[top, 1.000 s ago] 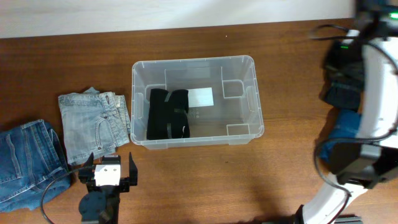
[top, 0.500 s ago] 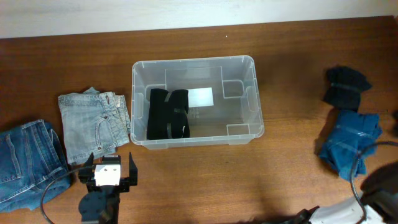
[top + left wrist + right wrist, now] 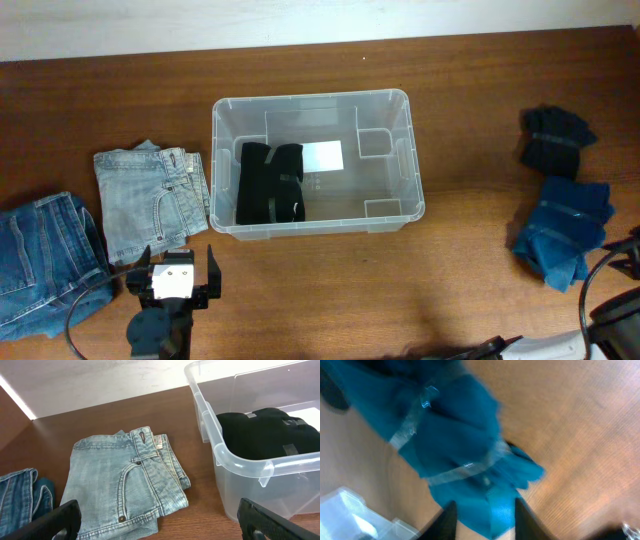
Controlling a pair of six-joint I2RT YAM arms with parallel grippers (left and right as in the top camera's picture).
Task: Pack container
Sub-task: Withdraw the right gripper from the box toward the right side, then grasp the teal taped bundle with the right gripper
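Observation:
The clear container [image 3: 400, 130] stands mid-table with a folded black garment [image 3: 268, 183] in its left half and a white label [image 3: 322, 156] on its base. My left gripper [image 3: 170, 285] waits wide open near the front edge, just short of the folded light-blue jeans [image 3: 125, 480]; its view also takes in the container [image 3: 235, 475]. A blue garment [image 3: 562, 230] lies on the table at the right. In the blurred right wrist view, my right gripper [image 3: 485, 520] hovers over this blue garment [image 3: 455, 445], its fingers apart and nothing pinched between them.
Dark blue jeans [image 3: 40, 260] lie at the far left edge. A black garment [image 3: 555, 140] sits just behind the blue one on the right. Only a bit of the right arm [image 3: 618, 318] shows at the bottom right corner.
The right arm has pulled back from over the right-hand clothes to the bottom right corner, uncovering the blue garment. Its jaws have parted. The left arm has not moved.

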